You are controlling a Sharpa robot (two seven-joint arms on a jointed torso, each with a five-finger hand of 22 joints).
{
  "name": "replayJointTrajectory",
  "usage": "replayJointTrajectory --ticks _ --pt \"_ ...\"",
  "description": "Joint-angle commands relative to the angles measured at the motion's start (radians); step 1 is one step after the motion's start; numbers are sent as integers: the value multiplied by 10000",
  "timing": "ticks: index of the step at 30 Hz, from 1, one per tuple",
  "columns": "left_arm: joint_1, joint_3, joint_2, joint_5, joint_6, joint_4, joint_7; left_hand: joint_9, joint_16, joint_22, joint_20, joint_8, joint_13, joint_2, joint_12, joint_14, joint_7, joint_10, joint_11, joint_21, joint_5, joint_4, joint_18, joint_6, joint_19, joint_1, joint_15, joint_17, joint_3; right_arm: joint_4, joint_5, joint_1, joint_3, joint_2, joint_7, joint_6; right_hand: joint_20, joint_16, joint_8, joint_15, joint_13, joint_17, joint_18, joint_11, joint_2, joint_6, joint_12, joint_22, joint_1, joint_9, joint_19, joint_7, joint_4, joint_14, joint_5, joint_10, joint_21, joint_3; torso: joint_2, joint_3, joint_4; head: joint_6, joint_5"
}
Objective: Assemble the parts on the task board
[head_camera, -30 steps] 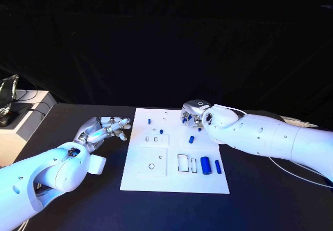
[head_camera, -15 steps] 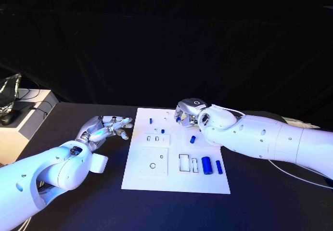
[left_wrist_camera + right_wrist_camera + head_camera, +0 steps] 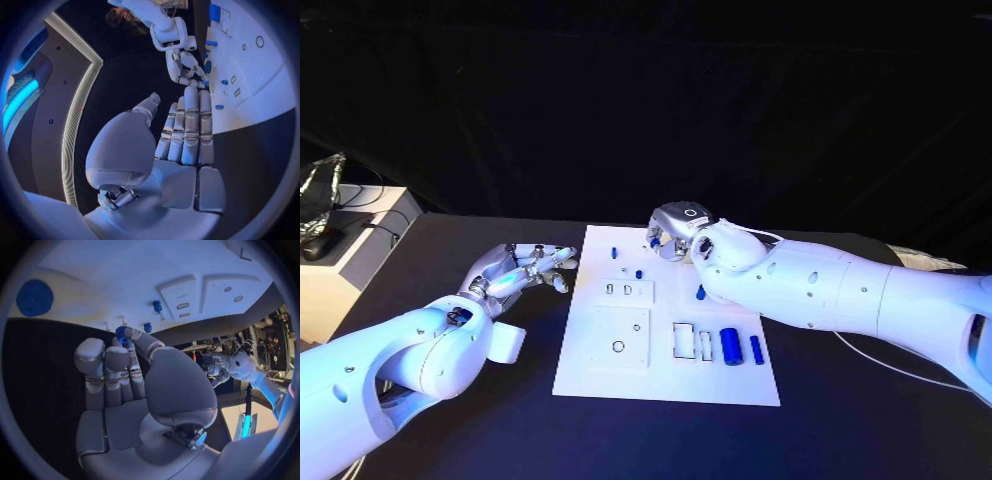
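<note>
The right hand [image 3: 678, 232] pinches a small blue part [image 3: 121, 333] at its fingertips above the far end of the task board [image 3: 596, 372]. The left hand [image 3: 519, 270], released with fingers extended, hovers beside the board's left edge.

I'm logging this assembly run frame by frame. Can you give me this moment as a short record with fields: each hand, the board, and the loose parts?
left hand: holds nothing, fingers apart, over the black table beside the board's left edge
right hand: over the board's far end, pinches a small blue part at its fingertips
task board: white plate, flat in the middle of the table
loose parts: a thick blue cylinder and a thin blue pin lie side by side near the board's right edge
</note>
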Motion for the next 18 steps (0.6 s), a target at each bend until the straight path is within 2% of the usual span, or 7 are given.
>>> replayJointTrajectory --ticks 1,5,9,18 --pt "1 9 23 8 130 64 57 15 55 -8 41 17 9 65 44 -28 -7 -78 8 49 -52 -31 59 -55 4 42 24 -8 -6 -357 -438 -33 0 201 -155 -542 -78 28 35 -50 21 0 135 -345 158 54 68 873 155 2 462 29 -34 40 30 703 -67 44 49 -38 92 10 -54" --pt "2 11 24 8 137 85 51 15 55 -8 41 17 9 65 44 -28 -7 -78 8 49 -52 -31 59 -55 4 42 24 -8 -6 -742 -489 -57 1 400 -150 -823 -78 27 35 -50 21 0 135 -345 157 53 68 874 155 2 463 29 -35 39 33 703 -67 45 73 -69 158 16 -87" --pt "2 13 20 8 141 90 46 15 55 -8 41 17 9 65 44 -28 -7 -78 8 49 -52 -31 59 -55 4 42 24 -8 -6 -921 -546 -64 2 462 -182 -977 -77 25 35 -48 22 -1 134 -344 151 49 70 880 154 1 469 34 -38 38 48 705 -69 47 80 -93 200 26 -95" --pt "5 23 2 8 138 92 33 15 55 -8 41 17 9 65 44 -28 -7 -78 8 49 -52 -31 59 -55 4 42 24 -8 -6 -1256 -648 -67 3 598 -212 -1082 -75 30 37 -47 21 4 130 -342 135 54 69 892 159 2 480 33 -45 36 55 701 -60 49 99 -103 203 102 -50"
